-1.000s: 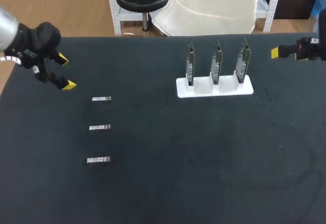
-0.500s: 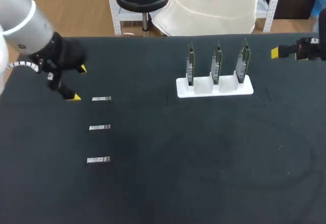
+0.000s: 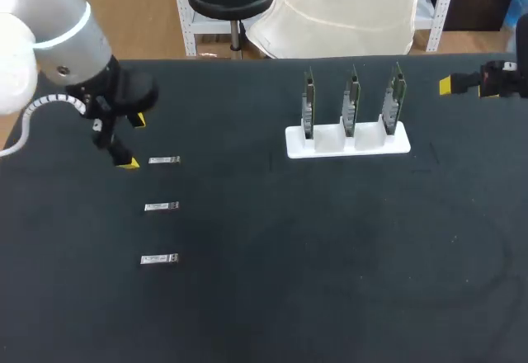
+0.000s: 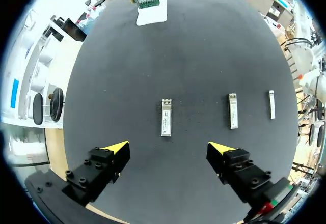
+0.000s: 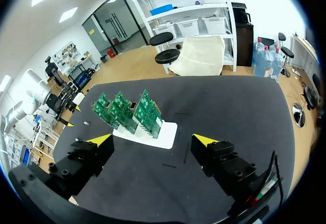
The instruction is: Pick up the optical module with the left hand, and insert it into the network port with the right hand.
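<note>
Flat on the black table (image 3: 330,256), well apart in one column: three slim silver optical modules, each a narrow metal bar with a pale label on top, namely the far optical module (image 3: 164,160), the middle optical module (image 3: 162,206) and the near optical module (image 3: 159,259). Just beside the far one, untouched, the left gripper (image 3: 134,142), fingers spread wide and holding nothing. Over at the table's right far edge, the right gripper (image 5: 153,141), likewise wide and empty, with the white holder (image 3: 347,142) of three upright green network cards (image 3: 352,99) ahead of it.
</note>
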Controlling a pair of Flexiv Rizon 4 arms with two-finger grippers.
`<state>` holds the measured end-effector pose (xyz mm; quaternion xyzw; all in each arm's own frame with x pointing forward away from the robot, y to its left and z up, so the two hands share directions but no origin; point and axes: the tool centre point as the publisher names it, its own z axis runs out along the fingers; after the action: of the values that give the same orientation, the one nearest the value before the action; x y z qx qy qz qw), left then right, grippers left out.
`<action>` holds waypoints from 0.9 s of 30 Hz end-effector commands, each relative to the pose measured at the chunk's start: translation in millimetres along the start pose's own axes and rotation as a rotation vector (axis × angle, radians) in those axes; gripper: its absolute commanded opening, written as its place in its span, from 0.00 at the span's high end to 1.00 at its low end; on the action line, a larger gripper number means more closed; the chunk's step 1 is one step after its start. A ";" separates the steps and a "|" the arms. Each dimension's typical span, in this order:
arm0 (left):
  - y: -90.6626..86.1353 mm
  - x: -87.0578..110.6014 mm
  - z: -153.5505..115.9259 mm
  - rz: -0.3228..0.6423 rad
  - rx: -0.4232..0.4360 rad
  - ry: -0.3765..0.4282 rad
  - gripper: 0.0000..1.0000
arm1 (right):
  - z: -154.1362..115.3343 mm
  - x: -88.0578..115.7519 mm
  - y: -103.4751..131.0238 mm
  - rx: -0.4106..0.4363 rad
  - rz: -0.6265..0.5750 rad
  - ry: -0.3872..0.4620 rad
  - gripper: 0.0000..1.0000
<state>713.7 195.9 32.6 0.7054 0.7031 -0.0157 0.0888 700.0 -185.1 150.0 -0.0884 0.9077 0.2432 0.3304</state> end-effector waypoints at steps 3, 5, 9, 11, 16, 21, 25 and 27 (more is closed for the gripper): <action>-6.1 -5.2 8.6 0.027 0.010 0.028 0.00 | 0.0 0.0 0.0 0.000 0.000 0.000 0.00; -5.5 -5.1 12.6 0.026 0.014 0.032 0.00 | 0.0 0.0 0.0 0.000 0.000 0.000 0.00; -2.9 -2.2 20.4 0.000 0.020 0.049 0.00 | 0.0 0.0 0.0 0.000 0.000 0.000 0.00; -3.2 -2.3 22.3 -0.001 0.022 0.051 0.00 | 0.0 0.0 0.0 0.000 0.000 0.000 0.00; -3.5 -5.4 28.2 0.019 0.021 0.056 0.00 | 0.0 0.0 0.0 0.000 0.000 0.000 0.00; 3.3 -11.4 33.5 0.018 0.025 0.054 0.00 | 0.0 0.0 0.0 0.000 0.000 0.000 0.00; 5.3 -13.6 34.2 0.004 0.039 0.047 0.00 | 0.0 0.0 0.0 0.000 0.000 0.000 0.00; 4.7 -14.5 35.8 0.007 0.043 0.048 0.00 | 0.0 0.0 0.0 0.000 0.000 0.000 0.00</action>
<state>716.9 178.6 2.0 0.7085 0.7029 -0.0116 0.0624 700.0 -185.1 150.0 -0.0884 0.9077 0.2432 0.3304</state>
